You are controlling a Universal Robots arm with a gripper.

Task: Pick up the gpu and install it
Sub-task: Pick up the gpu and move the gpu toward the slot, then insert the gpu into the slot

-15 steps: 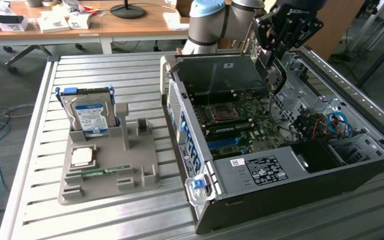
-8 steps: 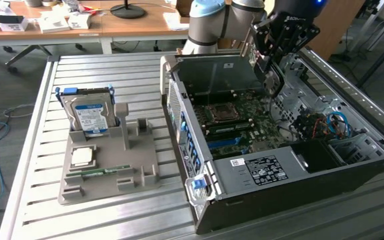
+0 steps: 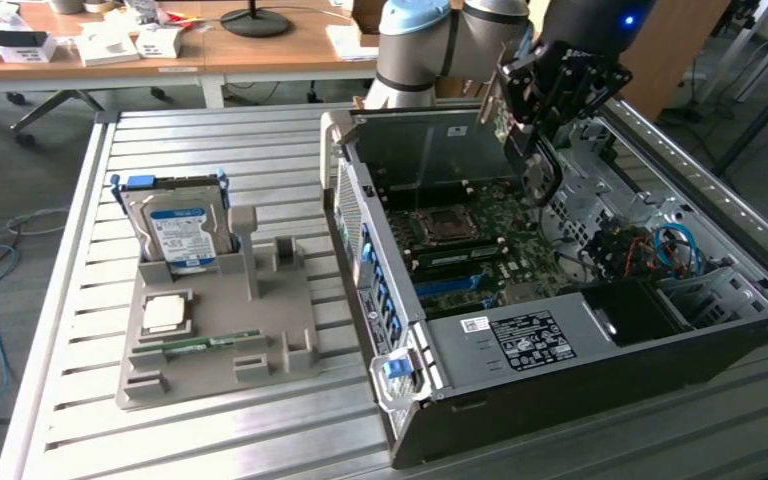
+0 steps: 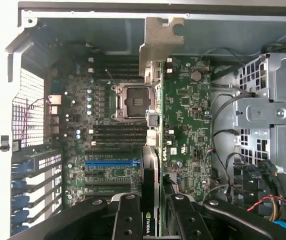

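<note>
Over the open computer case (image 3: 558, 410), end effector (image 4: 155, 216) clamped tight on the gpu (image 4: 152, 165), card hanging edge-on above the motherboard (image 4: 188, 115).

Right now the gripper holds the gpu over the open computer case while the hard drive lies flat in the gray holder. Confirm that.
Not quite. The hard drive does not lie flat: it stands upright on its edge in the gray holder, as the exterior view shows. The rest is right: the gripper holds the gpu over the open computer case.
</note>
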